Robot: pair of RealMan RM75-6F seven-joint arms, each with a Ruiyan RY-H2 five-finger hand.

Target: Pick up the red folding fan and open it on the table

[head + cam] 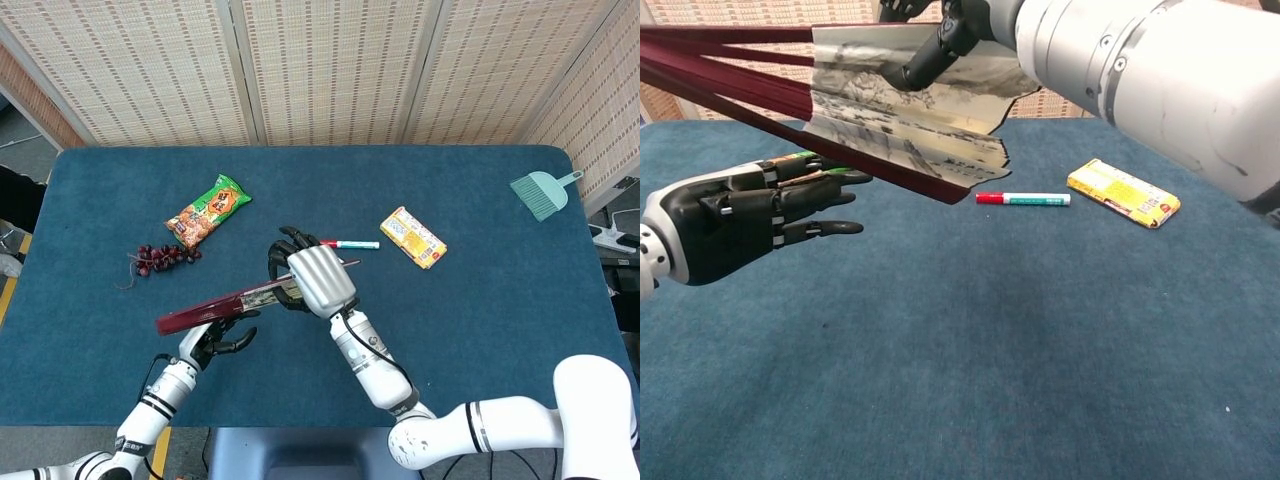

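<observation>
The red folding fan (235,300) hangs above the table, partly spread. Its dark red ribs (720,75) run off to the left, and its painted paper leaf (910,110) shows in the chest view. My right hand (318,280) grips the fan at the leaf end, with its dark fingers (930,50) wrapped over the paper. My left hand (215,340) lies below the red end of the fan and does not touch it. In the chest view this hand (750,215) holds nothing, and its fingers stretch out to the right, apart from each other.
A red-and-green marker (350,244) and a yellow packet (413,237) lie just beyond the right hand. A green snack bag (208,210) and a bunch of dark grapes (160,258) lie at the left. A teal hand brush (542,192) sits at the far right corner.
</observation>
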